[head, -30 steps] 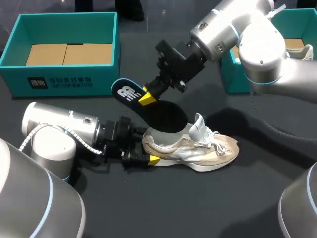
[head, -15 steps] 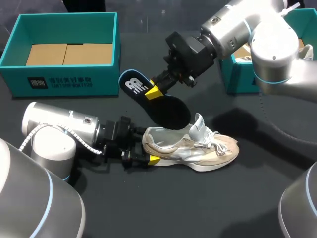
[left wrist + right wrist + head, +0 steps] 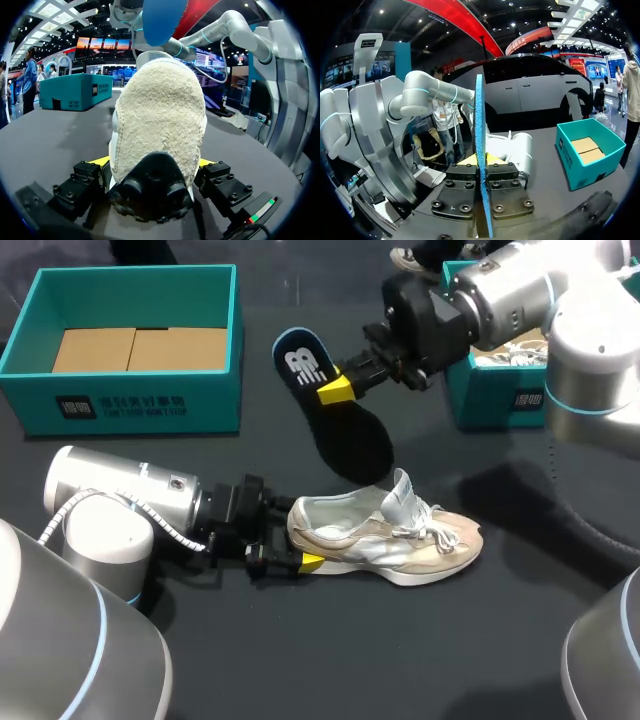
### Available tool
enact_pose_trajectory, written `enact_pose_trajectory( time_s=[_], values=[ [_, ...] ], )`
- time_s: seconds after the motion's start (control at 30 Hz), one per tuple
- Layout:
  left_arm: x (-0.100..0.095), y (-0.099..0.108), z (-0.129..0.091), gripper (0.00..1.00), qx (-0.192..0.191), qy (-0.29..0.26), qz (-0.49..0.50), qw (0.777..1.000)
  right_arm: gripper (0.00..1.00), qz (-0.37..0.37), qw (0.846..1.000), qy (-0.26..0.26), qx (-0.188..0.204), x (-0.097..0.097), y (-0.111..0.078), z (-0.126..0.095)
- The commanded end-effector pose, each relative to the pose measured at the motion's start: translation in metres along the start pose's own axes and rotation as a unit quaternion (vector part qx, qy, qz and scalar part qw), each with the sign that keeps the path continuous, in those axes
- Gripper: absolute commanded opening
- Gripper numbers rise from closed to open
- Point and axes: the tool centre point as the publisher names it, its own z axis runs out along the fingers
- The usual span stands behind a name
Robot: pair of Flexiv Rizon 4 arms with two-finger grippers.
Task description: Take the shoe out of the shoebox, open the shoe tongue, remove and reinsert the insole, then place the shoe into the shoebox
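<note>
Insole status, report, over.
Right jaws shut on black foam insole, held above beige mesh sneaker. Left jaws shut on sneaker heel. Nothing in the way.

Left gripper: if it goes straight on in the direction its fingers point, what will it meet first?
The shoe. Its heel already sits between the fingers of the left gripper, seemingly clamped from both sides, so going on would probably only push the shoe forward.

Head view: shoe (image 3: 385, 535) heel hid the far finger of left end effector (image 3: 302, 545); one yellow tip showed. Teal box (image 3: 495, 390) at upper right was part covered by right arm (image 3: 560, 320) and cut by frame edge. Right wrist: insole (image 3: 480, 125) was edge-on, both faces unseen.
</note>
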Motion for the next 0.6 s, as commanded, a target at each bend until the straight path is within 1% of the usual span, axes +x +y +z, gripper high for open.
enact_pose_trajectory(
  time_s=[0.03,0.53,0.6],
  values=[
    [0.0030,0.0033,0.0004,0.00,0.000,-0.001,0.000,1.000,0.00,0.020,0.999,-0.032,-0.035,0.0260,0.0002,-0.0171],
    [0.0030,0.0033,0.0004,0.00,0.000,-0.001,0.000,1.000,0.00,0.020,0.999,-0.032,-0.035,0.0260,0.0002,-0.0171],
    [0.0030,0.0033,0.0004,0.00,0.000,-0.001,0.000,1.000,0.00,0.023,0.998,-0.044,-0.043,0.0301,0.0003,-0.0239]
  ],
)
